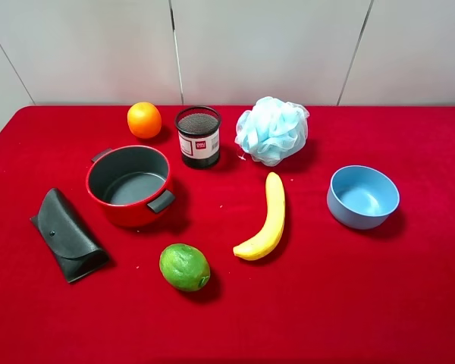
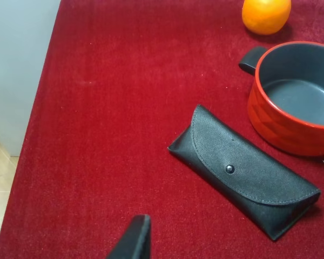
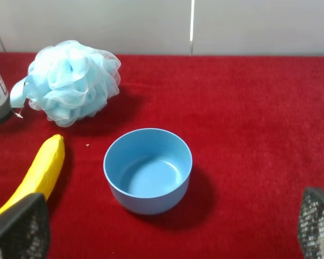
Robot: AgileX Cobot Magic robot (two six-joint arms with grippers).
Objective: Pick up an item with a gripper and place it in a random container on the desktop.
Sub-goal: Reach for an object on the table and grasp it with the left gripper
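Observation:
The light-blue mesh pouf (image 1: pixel 272 130) lies on the red cloth desktop (image 1: pixel 349 296) at the back, right of centre; it also shows in the right wrist view (image 3: pixel 73 81). The red pot (image 1: pixel 130 184), dark grey inside and empty, stands at the left and shows in the left wrist view (image 2: pixel 294 97). Neither arm shows in the exterior high view. My right gripper (image 3: pixel 167 229) is open and empty, its fingers (image 3: pixel 19 224) wide apart, short of the blue bowl. Of my left gripper only one black finger (image 2: pixel 136 237) shows, above the cloth near the black case.
A black mesh cup (image 1: pixel 198 136) stands between the pouf and an orange (image 1: pixel 144 120). A banana (image 1: pixel 267 218), a lime (image 1: pixel 184 267), a smooth blue bowl (image 1: pixel 362 196) and a black glasses case (image 1: pixel 67 233) lie around. The table's left edge (image 2: pixel 40 108) is close to the left gripper.

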